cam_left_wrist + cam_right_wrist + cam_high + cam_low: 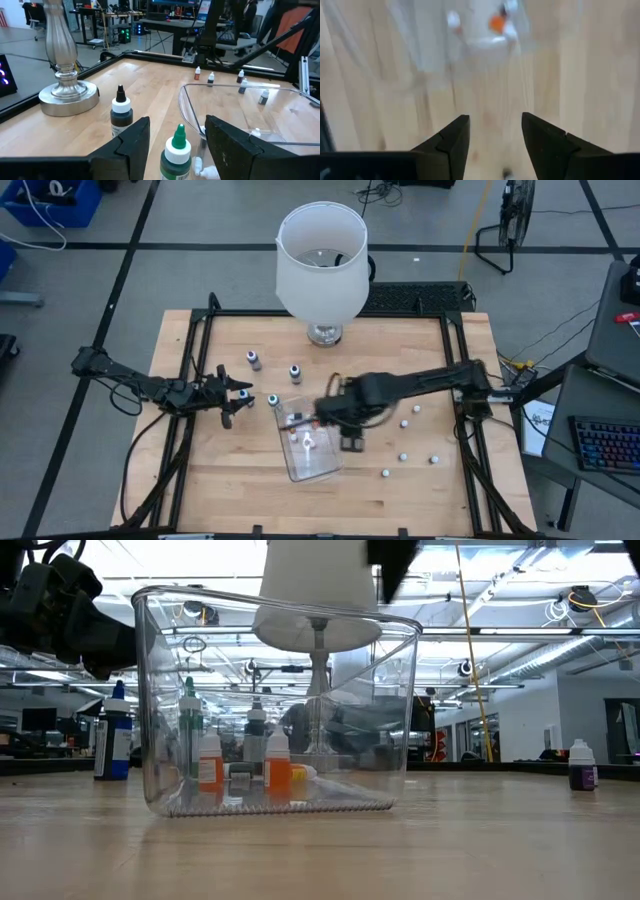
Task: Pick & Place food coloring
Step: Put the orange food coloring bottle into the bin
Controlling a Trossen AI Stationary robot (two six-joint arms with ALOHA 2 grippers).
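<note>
Both sets of fingers gape empty: right gripper point(492, 132) over tray point(325, 470), left gripper point(175, 135) near a green-capped bottle point(176, 156)

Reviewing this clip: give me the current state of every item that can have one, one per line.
Clear tray: upright on the table, holding a few bottles.
Orange bottles: standing inside the tray.
Green-capped bottle: upright, beyond the left gripper's open fingers, not gripped.
Right gripper: open, empty, above the tray.
Loose bottles: scattered on the table.
Lamp: upright.
</note>
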